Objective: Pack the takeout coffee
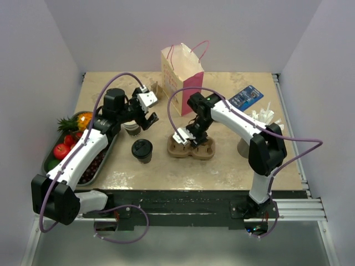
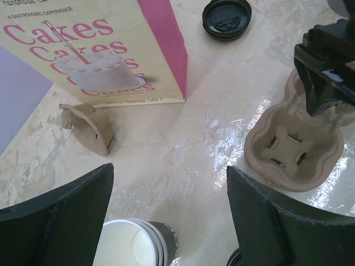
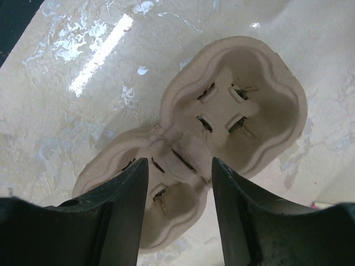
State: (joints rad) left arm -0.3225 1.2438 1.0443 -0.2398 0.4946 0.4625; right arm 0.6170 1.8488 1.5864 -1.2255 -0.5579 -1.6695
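Beige marbled tabletop [image 1: 233, 166], white walls round it. The takeout coffee [image 1: 142, 149] stands upright w/ black lid on, front-centre-left, touching nothing, between the fruit tray [image 1: 52, 151] at the left edge and the pulp cup carrier [image 1: 201, 150] on its right.

Just behind it is a lidless cup [image 1: 132, 129]. Left gripper [image 1: 147, 119] hangs over that cup w/ fingers spread and nothing between them. Left wrist view confirms this: both pads wide apart around bare table, w/ the lidless cup's white rim [image 2: 133, 244] below at the bottom edge.

Right gripper [image 1: 186, 138] is down at the carrier's middle. Only the right wrist view shows the detail: gripper [image 3: 180, 162] closing, fingers parted above the carrier [image 3: 233, 116], its centre ridge in the gap.

Behind stands a "Cakes" paper bag [image 1: 183, 77] w/ pink side. The left wrist view adds what the top cam hides: a loose black lid [image 2: 226, 18] past the bag [image 2: 94, 50] and a pulp scrap [image 2: 91, 128] at the bag's foot.

Far right: blue packet [image 1: 246, 97].
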